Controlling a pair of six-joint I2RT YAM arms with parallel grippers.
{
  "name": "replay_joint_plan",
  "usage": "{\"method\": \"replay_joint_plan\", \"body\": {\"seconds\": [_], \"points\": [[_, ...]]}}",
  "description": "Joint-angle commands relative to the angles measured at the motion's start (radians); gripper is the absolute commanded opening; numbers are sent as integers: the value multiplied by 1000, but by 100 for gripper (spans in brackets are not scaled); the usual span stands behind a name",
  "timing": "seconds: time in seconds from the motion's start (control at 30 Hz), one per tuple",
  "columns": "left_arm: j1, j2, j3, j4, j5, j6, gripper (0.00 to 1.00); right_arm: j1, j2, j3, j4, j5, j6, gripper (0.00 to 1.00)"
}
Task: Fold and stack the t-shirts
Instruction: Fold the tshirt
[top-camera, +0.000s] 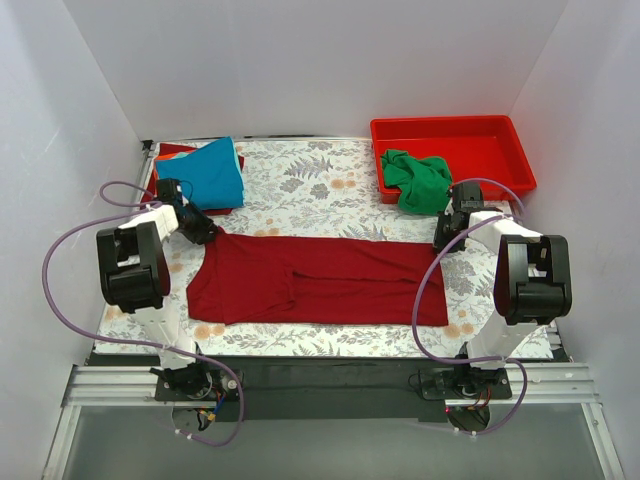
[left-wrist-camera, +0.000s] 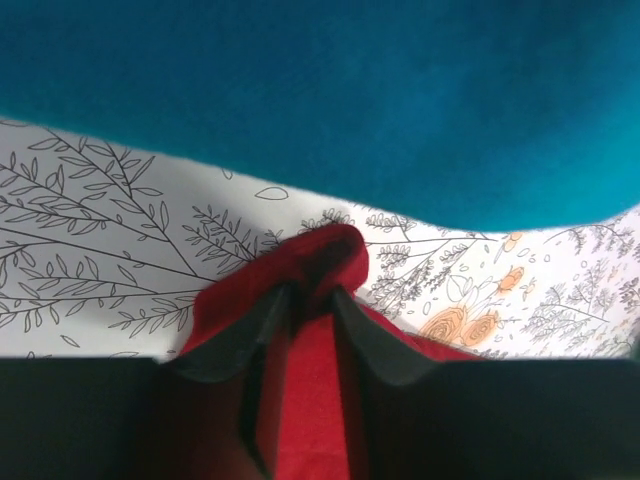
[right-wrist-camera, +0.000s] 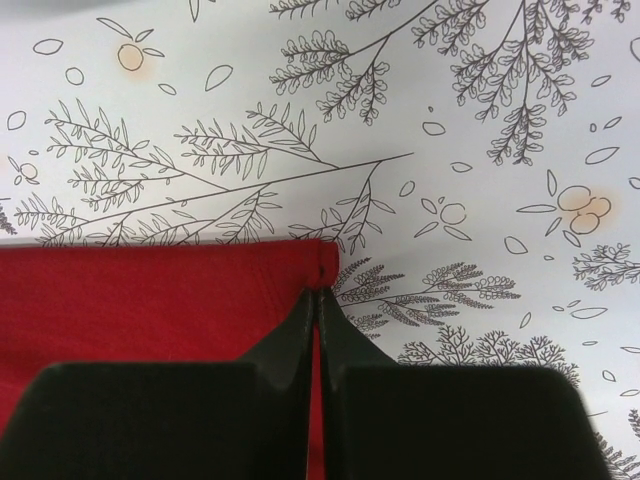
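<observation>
A large dark red t-shirt (top-camera: 320, 280) lies spread flat across the middle of the floral table cloth (top-camera: 300, 190). My left gripper (top-camera: 203, 232) is at its far left corner. In the left wrist view the jaws (left-wrist-camera: 312, 295) hold a bunched ridge of the dark red cloth (left-wrist-camera: 325, 250) between them. My right gripper (top-camera: 443, 243) is at the far right corner, shut (right-wrist-camera: 318, 292) on the hem of the shirt (right-wrist-camera: 150, 300). A folded blue t-shirt (top-camera: 212, 172) (left-wrist-camera: 350, 90) lies at the back left on top of a red one (top-camera: 172, 150).
A red plastic tray (top-camera: 480, 140) stands at the back right, with a crumpled green t-shirt (top-camera: 418, 180) lying in its left side and drooping a little over the front rim. White walls enclose the table on three sides. Purple cables loop beside both arms.
</observation>
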Motion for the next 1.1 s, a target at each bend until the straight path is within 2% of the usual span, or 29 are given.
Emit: {"method": "replay_joint_plan", "body": {"seconds": [0.0, 0.03, 0.07, 0.17, 0.67, 0.93, 1.03, 1.07], "points": [[2, -5, 12, 17, -9, 1, 19, -3, 71, -22, -12, 32, -20, 1], [3, -8, 11, 17, -17, 4, 16, -3, 72, -20, -12, 32, -20, 1], [3, -9, 9, 18, -28, 9, 8, -3, 74, -17, -15, 32, -17, 1], [3, -9, 11, 15, -44, 18, 4, -5, 75, -11, -23, 46, -15, 1], [5, -55, 9, -19, -175, 52, 3, -43, 57, 21, -72, 115, -3, 1], [5, -63, 21, -40, -218, 84, 11, -49, 57, 24, -78, 115, -1, 1], [6, -52, 32, -45, -213, 92, 20, -49, 60, 26, -78, 108, -3, 1], [6, -51, 35, -46, -216, 92, 28, -49, 58, 26, -76, 106, -1, 1]]}}
